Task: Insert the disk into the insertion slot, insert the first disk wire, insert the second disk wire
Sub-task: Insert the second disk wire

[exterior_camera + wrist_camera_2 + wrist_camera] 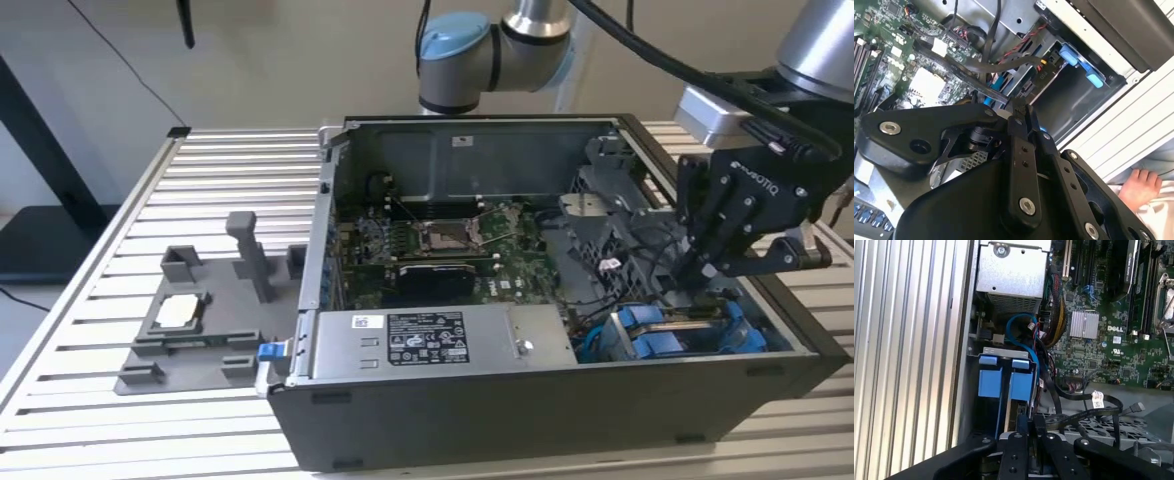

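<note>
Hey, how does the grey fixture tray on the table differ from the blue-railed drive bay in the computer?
The fixture tray lies outside the computer case on the slatted table; the drive bay sits inside the case. The tray is grey with upright posts; the bay carries blue rails. The gripper hangs by the bay, far from the tray. Both have grey frames.

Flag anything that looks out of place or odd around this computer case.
A person's hand shows past the slatted table edge in the second wrist view, not far from the tool. In the first wrist view a black cable lies loose beside the insertion slot, its connector end free.
</note>
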`<state>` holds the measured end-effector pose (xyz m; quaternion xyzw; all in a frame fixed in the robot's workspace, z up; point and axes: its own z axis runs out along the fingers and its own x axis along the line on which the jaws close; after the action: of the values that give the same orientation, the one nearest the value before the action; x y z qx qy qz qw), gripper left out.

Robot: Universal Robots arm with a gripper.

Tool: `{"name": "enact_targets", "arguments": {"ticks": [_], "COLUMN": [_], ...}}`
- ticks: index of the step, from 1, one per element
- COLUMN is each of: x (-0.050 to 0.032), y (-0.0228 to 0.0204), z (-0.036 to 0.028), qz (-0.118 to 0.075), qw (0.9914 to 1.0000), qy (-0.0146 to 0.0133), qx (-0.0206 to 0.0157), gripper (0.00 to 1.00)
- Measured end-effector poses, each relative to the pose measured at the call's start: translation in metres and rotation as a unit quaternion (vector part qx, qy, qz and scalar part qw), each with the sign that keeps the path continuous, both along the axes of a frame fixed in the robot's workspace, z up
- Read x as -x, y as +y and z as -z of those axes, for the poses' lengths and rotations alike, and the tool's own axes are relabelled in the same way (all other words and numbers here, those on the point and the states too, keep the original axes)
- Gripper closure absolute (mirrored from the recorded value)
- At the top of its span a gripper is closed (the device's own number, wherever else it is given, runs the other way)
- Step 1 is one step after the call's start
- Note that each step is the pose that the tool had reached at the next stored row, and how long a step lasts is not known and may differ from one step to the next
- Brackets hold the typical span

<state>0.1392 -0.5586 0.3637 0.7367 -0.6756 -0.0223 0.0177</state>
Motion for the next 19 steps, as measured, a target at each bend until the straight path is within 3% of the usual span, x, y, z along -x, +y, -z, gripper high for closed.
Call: {"name": "enact_targets", "arguments": {"ticks": [4, 11, 13, 15, 19], "x": [-0.0007, -0.006, -0.0084, -0.0112, -0.0175], "y": [-0.0017, -0.005, -0.0056, -0.0061, -0.0071], "z": [0.0012, 0.0018, 0.0023, 0.0032, 0.005], "qz": [0.001, 0.002, 0.002, 0.002, 0.001], "qw": [0.99998, 0.99953, 0.99936, 0.99925, 0.99914], "qy": [0.0063, 0.0307, 0.0356, 0.0383, 0.0406], "qx": [-0.0016, -0.0021, -0.003, -0.0045, -0.0076], "gripper": [0.84, 0.84, 0.84, 0.84, 0.84]}}
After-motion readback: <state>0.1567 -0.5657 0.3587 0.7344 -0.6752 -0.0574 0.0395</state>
